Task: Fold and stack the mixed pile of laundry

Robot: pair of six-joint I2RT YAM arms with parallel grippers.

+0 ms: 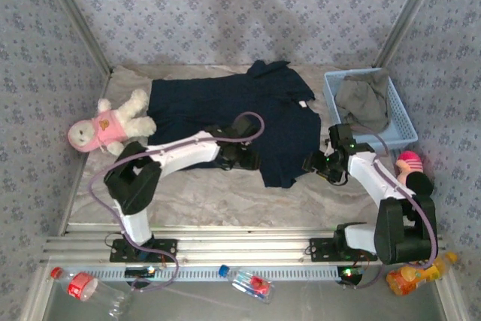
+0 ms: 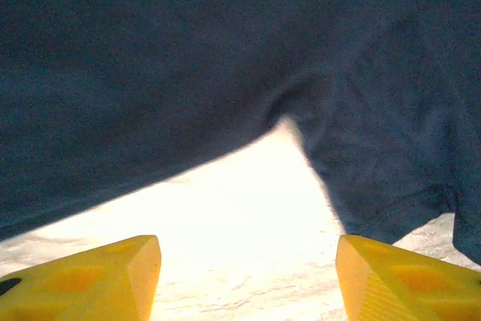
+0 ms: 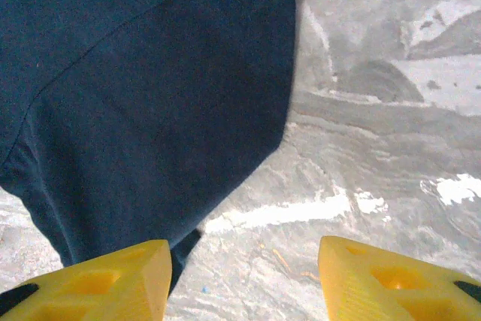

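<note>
Both arms extended forward; left fingers (image 2: 90, 283), right fingers (image 3: 383, 283) apart

Overhead camera looks down from behind; both wrist cameras face the navy garment (image 1: 210, 110) closely.

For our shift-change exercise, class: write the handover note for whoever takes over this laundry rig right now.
Left gripper: fingers open, empty, at the near edge of the navy shirt.
Right gripper: fingers open, empty, by the shirt's right edge.
Navy shirt lies spread on the table, unfolded.
Olive-grey garment sits in the light blue basket.
Done: nothing folded yet.
Left: fold both, stack.
</note>
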